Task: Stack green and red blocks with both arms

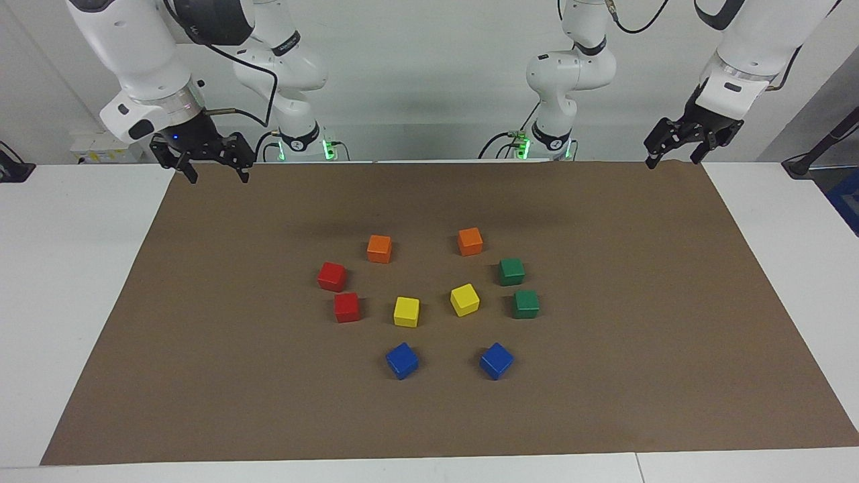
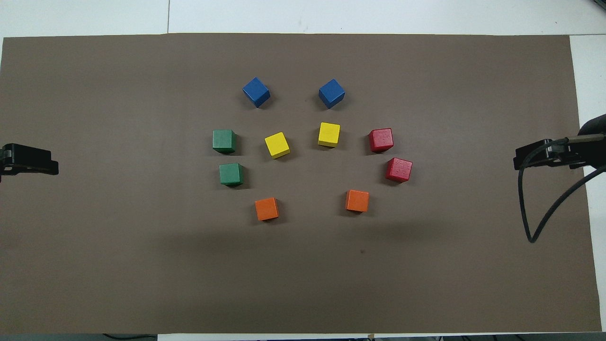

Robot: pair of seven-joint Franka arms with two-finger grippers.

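Two dark green blocks point(image 1: 511, 271) point(image 1: 525, 304) sit side by side on the brown mat toward the left arm's end; they also show in the overhead view point(image 2: 231, 174) point(image 2: 224, 140). Two red blocks point(image 1: 332, 276) point(image 1: 347, 306) sit toward the right arm's end, also in the overhead view point(image 2: 398, 169) point(image 2: 381, 139). All lie apart, none stacked. My left gripper point(image 1: 673, 161) point(image 2: 33, 161) hangs open and empty over the middle of the mat's left side. My right gripper point(image 1: 216, 178) point(image 2: 535, 158) hangs open and empty over the middle of the mat's right side.
Two orange cubes point(image 1: 379, 248) point(image 1: 470, 241) lie nearest the robots. Two yellow cubes point(image 1: 406, 312) point(image 1: 464, 299) lie in the middle of the ring. Two blue cubes point(image 1: 402, 360) point(image 1: 496, 360) lie farthest. The brown mat point(image 1: 201, 376) covers the white table point(image 1: 67, 268).
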